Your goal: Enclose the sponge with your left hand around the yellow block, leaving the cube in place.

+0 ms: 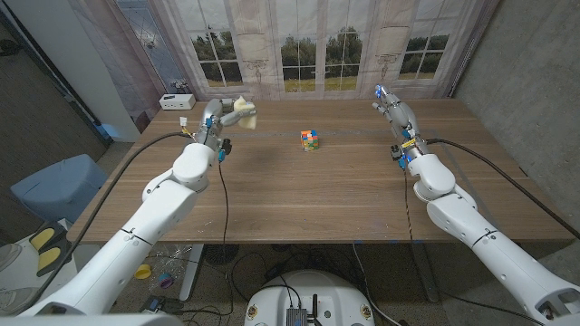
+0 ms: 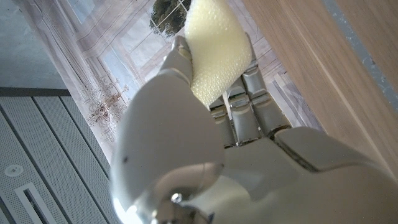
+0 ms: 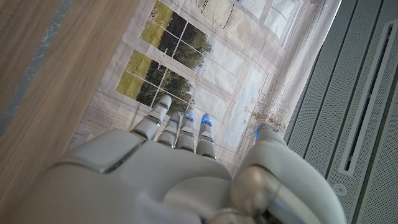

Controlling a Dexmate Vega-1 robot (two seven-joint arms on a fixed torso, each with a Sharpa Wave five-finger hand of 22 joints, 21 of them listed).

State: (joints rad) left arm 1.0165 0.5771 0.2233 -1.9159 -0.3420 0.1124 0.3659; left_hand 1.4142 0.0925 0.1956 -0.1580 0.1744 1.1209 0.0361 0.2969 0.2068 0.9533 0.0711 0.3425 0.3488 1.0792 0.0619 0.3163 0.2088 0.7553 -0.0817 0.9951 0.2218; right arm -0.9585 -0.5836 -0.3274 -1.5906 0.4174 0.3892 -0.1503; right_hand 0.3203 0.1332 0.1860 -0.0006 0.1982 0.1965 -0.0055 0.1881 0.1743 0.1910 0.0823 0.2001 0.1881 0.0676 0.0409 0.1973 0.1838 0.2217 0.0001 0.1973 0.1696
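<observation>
My left hand is raised over the table's far left and grips a pale yellow sponge between thumb and fingers. In the left wrist view the sponge sits pressed against the fingers of that hand. A small multicoloured cube stands on the wooden table near the middle, well to the right of the sponge. My right hand is held up at the far right with fingers extended and nothing in it; the right wrist view shows that hand from behind.
A small white box sits at the table's far left corner. A window backdrop hangs behind the table. A blue bin stands on the floor to the left.
</observation>
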